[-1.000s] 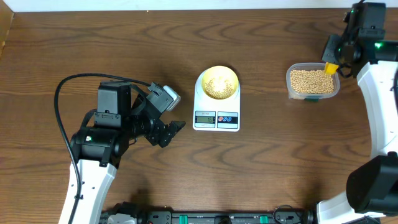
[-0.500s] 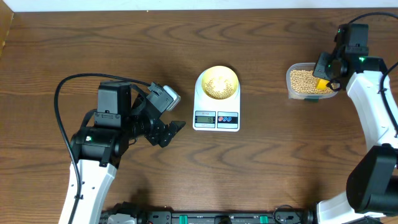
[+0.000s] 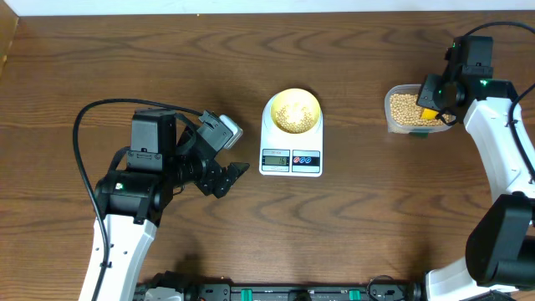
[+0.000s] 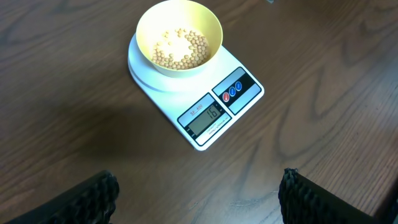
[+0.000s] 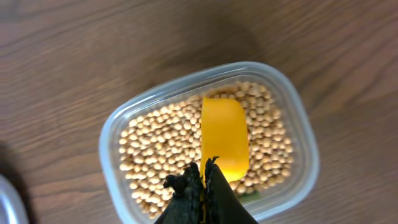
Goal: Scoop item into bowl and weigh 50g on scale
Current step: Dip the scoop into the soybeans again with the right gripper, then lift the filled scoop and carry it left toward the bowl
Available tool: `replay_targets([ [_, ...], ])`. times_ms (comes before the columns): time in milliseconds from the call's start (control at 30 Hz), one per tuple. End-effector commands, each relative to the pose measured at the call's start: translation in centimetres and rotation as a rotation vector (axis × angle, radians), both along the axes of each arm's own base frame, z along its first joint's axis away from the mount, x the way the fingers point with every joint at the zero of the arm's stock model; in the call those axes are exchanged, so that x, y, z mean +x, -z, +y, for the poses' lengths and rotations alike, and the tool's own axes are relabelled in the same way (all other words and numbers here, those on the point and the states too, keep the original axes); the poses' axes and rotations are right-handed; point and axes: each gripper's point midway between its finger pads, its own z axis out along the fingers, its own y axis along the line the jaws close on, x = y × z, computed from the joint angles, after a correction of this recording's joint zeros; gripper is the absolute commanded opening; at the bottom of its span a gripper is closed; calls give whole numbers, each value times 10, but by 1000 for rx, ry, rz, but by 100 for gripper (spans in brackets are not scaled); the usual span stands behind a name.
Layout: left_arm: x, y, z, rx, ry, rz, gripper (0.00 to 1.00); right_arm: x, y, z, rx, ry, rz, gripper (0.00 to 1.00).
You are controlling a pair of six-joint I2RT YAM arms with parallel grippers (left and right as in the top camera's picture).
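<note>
First the left arm (image 3: 125, 209) — its white link rises from the near edge, the elbow is folded, and the black wrist angles in toward the centre. The left end effector (image 3: 231, 178) is held out with its jaws spread wide. In the wrist view the two ribbed fingers (image 4: 93, 196) sit at the bottom corners, far apart, with nothing between them. Over to the right arm (image 3: 501, 142): a long white link runs up the right side and bends inward at the top, with a green light glowing near the wrist. The right end effector (image 5: 200, 177) points downward — jaws pressed together, pinching the handle end of a yellow scoop (image 5: 224, 134).
</note>
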Motion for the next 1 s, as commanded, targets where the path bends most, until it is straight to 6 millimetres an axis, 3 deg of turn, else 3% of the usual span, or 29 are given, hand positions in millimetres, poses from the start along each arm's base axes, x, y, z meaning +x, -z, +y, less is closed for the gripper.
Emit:
replay_targets([
  [0,0,2,2,8,3,0,84,-2,-2,14,54,-82,-9,1],
  [633,0,2,2,8,3,0,84,2,-12,35,225,-234,-70,1],
  [967,0,2,2,8,3,0,84,0,-18,17,320,-213,-100,1],
])
